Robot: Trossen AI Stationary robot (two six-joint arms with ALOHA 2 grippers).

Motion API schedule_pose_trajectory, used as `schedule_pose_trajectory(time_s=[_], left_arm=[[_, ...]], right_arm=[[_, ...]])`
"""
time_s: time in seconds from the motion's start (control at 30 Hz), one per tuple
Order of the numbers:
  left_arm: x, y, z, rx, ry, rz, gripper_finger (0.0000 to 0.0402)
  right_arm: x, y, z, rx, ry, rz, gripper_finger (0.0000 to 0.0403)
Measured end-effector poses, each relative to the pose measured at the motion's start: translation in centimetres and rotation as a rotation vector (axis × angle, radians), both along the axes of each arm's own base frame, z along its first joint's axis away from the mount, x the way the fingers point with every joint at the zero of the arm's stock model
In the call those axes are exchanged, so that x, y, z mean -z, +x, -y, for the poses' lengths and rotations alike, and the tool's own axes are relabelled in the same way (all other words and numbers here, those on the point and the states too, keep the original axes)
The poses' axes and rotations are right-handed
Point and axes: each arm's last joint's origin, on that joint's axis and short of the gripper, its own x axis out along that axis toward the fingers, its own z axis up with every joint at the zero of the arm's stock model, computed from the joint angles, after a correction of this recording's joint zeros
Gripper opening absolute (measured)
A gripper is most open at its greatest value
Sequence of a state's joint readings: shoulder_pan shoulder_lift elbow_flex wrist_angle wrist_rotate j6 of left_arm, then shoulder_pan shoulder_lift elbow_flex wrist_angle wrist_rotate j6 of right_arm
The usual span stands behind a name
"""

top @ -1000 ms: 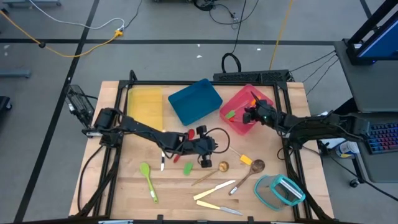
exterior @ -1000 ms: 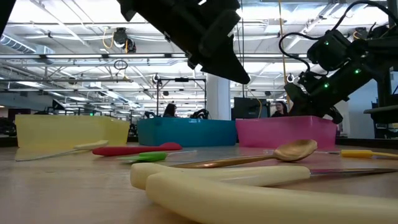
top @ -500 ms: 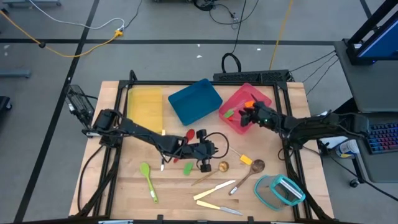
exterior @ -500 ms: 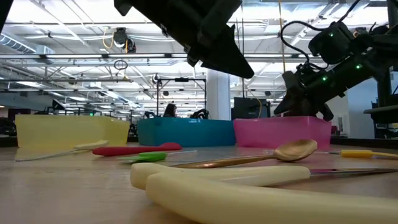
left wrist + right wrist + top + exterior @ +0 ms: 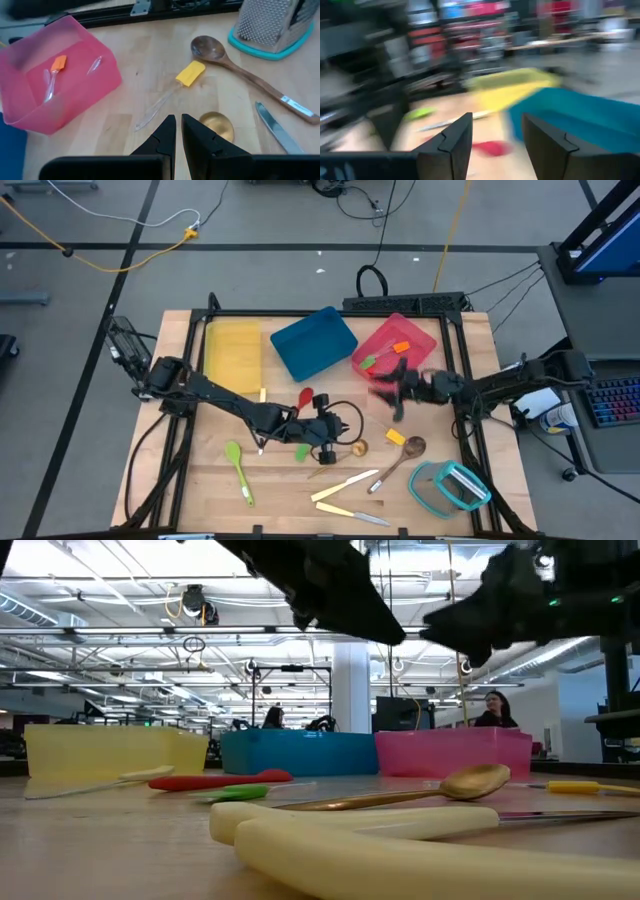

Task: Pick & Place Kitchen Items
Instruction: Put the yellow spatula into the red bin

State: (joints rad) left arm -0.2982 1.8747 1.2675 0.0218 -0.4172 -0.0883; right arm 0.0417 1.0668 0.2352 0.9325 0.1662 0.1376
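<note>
Wooden tabletop (image 5: 200,480) inside a black frame, concrete floor and cables around it; the low view looks out into a big workshop hall with a person seated far behind the trays. Three trays along the far edge: yellow tray (image 5: 232,352) at left, blue tray (image 5: 314,342) in the middle, pink tray (image 5: 395,350) at right, holding an orange-headed piece (image 5: 400,347) and a green-headed piece (image 5: 370,362). Left gripper (image 5: 345,442) hangs over mid-table, fingers nearly closed with only a thin gap, nothing between them in its wrist view; just ahead of it lie the gold spoon (image 5: 217,126) and the yellow-headed piece (image 5: 189,73). Right gripper (image 5: 392,392) is blurred in motion at the near edge of the pink tray, fingers parted and empty in its wrist view. Still loose on the table: red spoon (image 5: 305,397), green spoon (image 5: 238,466), dark wooden spoon (image 5: 405,453), cream knives (image 5: 345,486) at the near side, grater in its teal-rimmed container (image 5: 447,486) at near right. Risks, as I judge them: both arms are heading toward the same central cluster, so a collision or a snagged cable near the left wrist seems possible. Flat utensils lie flush on the wood, so nearly closed fingers could skate off or nudge the yellow-headed piece away. Fast right-arm travel could clip the pink tray wall and shift it.
</note>
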Motion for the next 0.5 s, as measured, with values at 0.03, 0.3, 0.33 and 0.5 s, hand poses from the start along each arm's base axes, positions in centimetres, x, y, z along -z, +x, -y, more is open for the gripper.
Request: schedule_pose_trajectory(time_s=[0.03, 0.3, 0.33, 0.5], left_arm=[[-0.3, -0.3, 0.1, 0.003, 0.003, -0.006, 0.0035], [-5.0, -3.5, 1.2, -0.005, 0.074, 0.03, 0.0035], [-5.4, -3.8, 1.2, -0.022, 0.09, 0.03, 0.0035], [-7.0, -5.7, 0.7, -0.162, 0.133, 0.028, 0.0035]], right_arm=[[0.0, 0.0, -0.8, -0.057, -0.004, -0.001, 0.0161], [0.2, -0.9, -5.5, -0.327, 0.023, -0.022, 0.0172], [0.4, -1.0, -5.8, -0.34, 0.02, -0.039, 0.0175], [0.8, -1.0, -6.4, -0.348, 0.004, -0.129, 0.019]])
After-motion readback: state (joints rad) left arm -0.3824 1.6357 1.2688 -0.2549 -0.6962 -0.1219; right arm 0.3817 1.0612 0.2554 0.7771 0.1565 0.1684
